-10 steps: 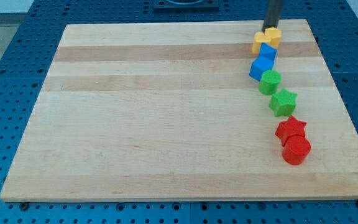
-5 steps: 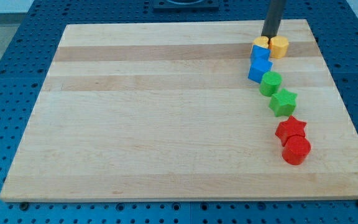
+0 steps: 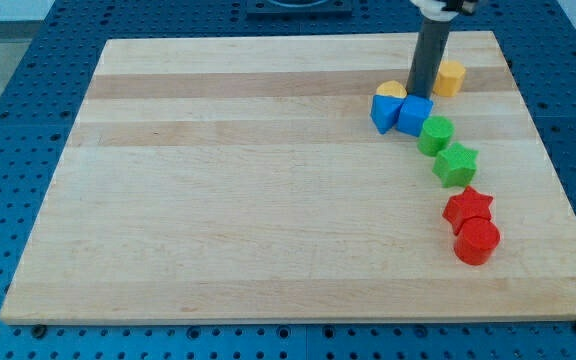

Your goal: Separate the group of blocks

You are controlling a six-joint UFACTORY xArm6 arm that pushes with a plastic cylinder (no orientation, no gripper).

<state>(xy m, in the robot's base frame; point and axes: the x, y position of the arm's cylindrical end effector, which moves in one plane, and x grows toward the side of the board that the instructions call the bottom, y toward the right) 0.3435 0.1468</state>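
Observation:
My tip [image 3: 423,95] stands at the top right of the wooden board [image 3: 218,190], right behind a blue block [image 3: 414,115]. A second blue block [image 3: 383,112] sits against that one's left side, with a yellow block [image 3: 391,90] just above it. Another yellow block [image 3: 449,76] lies apart to the tip's upper right. Below the blue pair runs a chain: a green cylinder [image 3: 434,133], a green star [image 3: 456,164], a red star [image 3: 467,207] and a red cylinder [image 3: 477,241], each touching its neighbour.
The board lies on a blue perforated table [image 3: 8,120]. The blocks stand close to the board's right edge [image 3: 548,170].
My tip moved down and slightly left between the two yellow blocks. It pushed the blue blocks and one yellow block to the left, and the other yellow block stayed at the upper right.

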